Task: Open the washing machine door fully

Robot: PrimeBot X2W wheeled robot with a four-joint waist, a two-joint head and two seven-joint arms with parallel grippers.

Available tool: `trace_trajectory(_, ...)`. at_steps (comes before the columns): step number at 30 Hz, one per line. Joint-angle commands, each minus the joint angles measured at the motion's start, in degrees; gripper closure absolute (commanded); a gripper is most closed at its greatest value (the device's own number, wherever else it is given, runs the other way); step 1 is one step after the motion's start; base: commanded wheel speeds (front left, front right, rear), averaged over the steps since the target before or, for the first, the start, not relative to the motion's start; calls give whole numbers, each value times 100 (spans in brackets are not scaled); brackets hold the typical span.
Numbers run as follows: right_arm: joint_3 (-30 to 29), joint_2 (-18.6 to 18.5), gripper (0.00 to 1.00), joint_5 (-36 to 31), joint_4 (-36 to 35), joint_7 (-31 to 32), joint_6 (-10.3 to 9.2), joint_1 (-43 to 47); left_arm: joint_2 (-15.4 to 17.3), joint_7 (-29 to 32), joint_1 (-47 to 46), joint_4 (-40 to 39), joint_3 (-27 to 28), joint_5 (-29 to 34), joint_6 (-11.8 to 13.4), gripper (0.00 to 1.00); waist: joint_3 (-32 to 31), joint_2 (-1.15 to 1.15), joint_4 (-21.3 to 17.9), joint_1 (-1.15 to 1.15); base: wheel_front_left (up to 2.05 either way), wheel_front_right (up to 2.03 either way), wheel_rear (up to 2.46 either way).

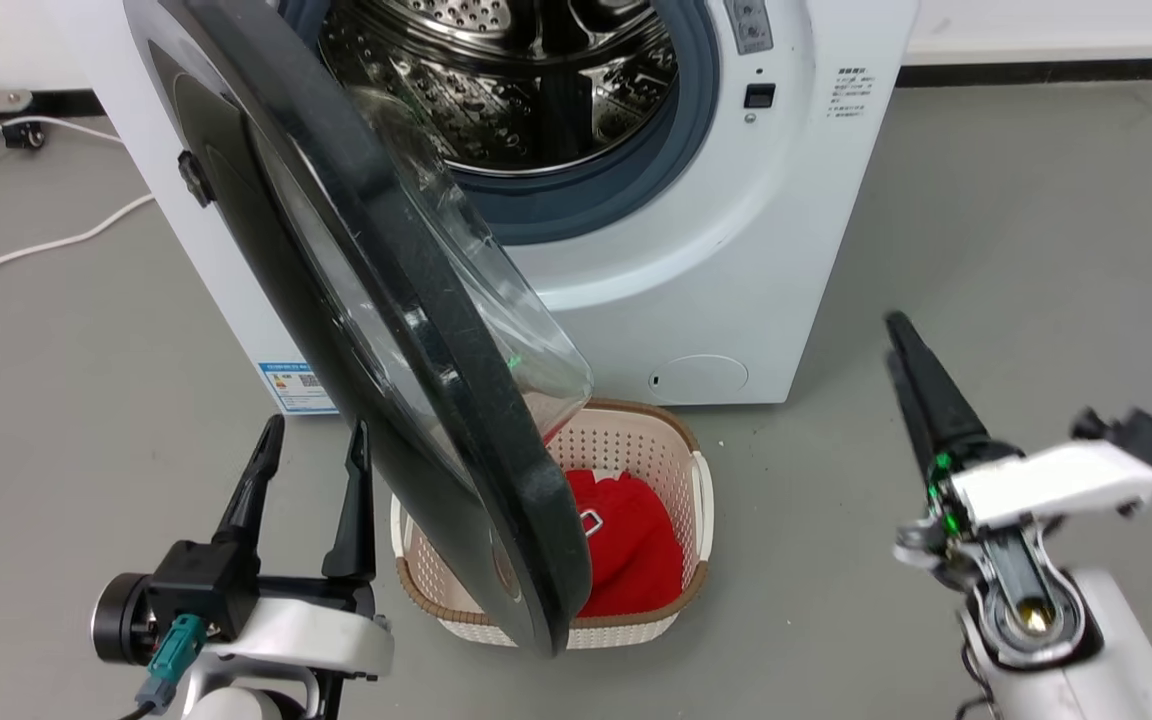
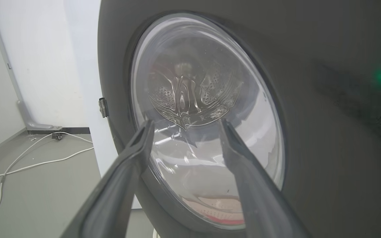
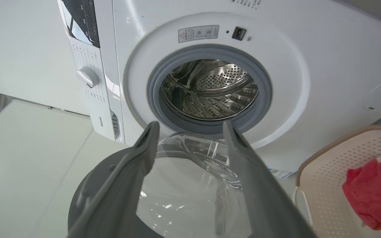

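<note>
Head view of a laundry corner, read from left to right. A white cable point(image 1: 36, 245) trails over the grey floor at far left.

At lower left the left gripper point(image 1: 316, 432) points up, its two fingers spread wide and holding nothing. It sits just beside the outer face of the door point(image 1: 406, 290). Its wrist view looks straight at the round window, and whether the fingertips touch the glass cannot be told.

The door is part open. It is hinged on the left side of the machine point(image 1: 736, 250) and stands out towards the camera, seen almost edge-on, with its long line running from upper left down to lower centre. Its clear glass bowl point(image 1: 506, 300) bulges to the right.

Below the door's free edge a cream basket point(image 1: 636, 440) sits on the floor with a red cloth point(image 1: 626, 540) inside. Behind it the steel drum point(image 1: 536, 90) lies open.

At lower right the right gripper point(image 1: 898, 340) is well apart from the door and faces its inner side. Its wrist view shows the fingers apart and empty.

To open fully, the door likely has to swing on towards the robot's left. The left gripper is nearer, yet it stands on the side the door must travel into. The basket looks low enough to clear the swing.
</note>
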Motion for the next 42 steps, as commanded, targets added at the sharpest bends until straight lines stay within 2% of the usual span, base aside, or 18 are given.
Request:
trace_trajectory(1,-20,-60,0,-210,-84,-178,0,181,-1,-12,70,10,22,28,8,0,-44,0,-5,0,0,0,0)
trace_trajectory(6,-75,-310,0,-1498,-268,-1188,0,763,-1,-12,163,25,21,42,3,0,-153,0,-2,0,0,0,0)
trace_trajectory(10,-307,-323,0,-2664,-411,-1598,0,1124,0,-12,198,33,5,52,2,0,-237,0,14,0,0,0,0)
trace_trajectory(14,-735,-161,0,-4037,-762,-1721,0,1451,0,-12,251,41,-12,59,-1,0,-308,0,24,0,0,0,0)
trace_trajectory(19,-1228,67,0,-5969,-1592,-1753,-1,1794,-1,-12,277,24,3,92,-5,0,-365,0,16,0,0,0,0)
trace_trajectory(22,-1270,147,0,-6980,-2091,-1737,-1,1979,-1,-12,299,6,19,117,-4,0,-372,0,11,0,0,0,0)
trace_trajectory(26,-1144,207,0,-7900,-2452,-1590,-1,2207,-1,-12,298,-16,25,135,-11,0,-374,0,10,0,0,0,0)
trace_trajectory(29,-1066,209,0,-8081,-2364,-1508,-2,2325,-1,-12,278,-26,20,139,-15,0,-359,0,19,0,0,0,0)
trace_trajectory(42,-1095,212,0,-7886,-1749,-1605,-2,2229,-1,-12,193,10,1,200,-46,0,-365,0,29,0,0,0,0)
